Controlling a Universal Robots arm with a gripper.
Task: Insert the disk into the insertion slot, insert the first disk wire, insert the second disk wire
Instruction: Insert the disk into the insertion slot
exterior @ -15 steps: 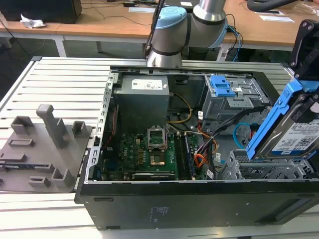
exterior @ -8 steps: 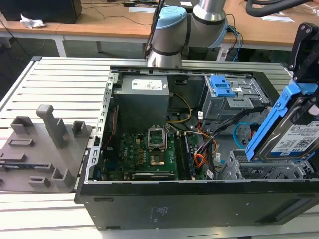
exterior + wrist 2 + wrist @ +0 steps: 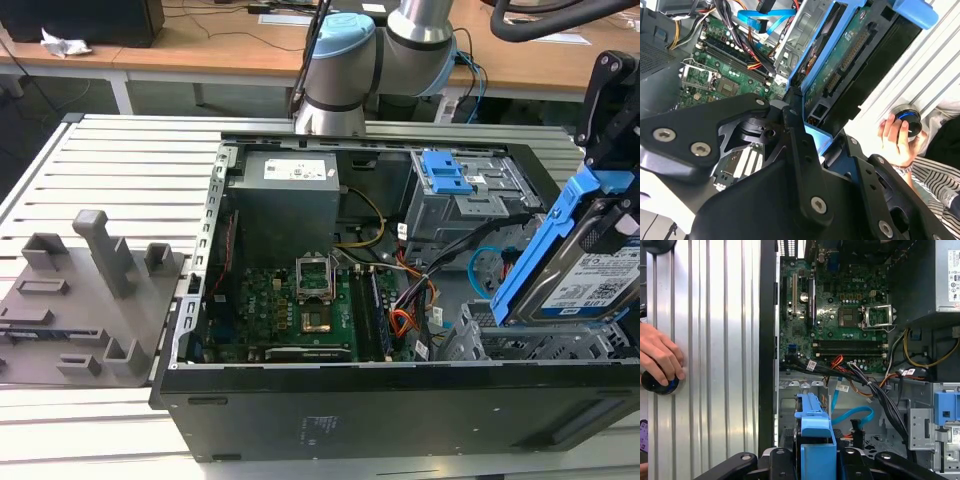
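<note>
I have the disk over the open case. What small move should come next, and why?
Probably line the disk up with the slot before lowering it. The claw holds it upright, above the insertion slot and not yet inside it. Going down out of line would likely catch its blue bracket on the slot's rim.

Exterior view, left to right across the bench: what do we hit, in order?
In order: grey fixture block → motherboard → blue ribbed clip on the grey bay → disk in its blue bracket.
</note>
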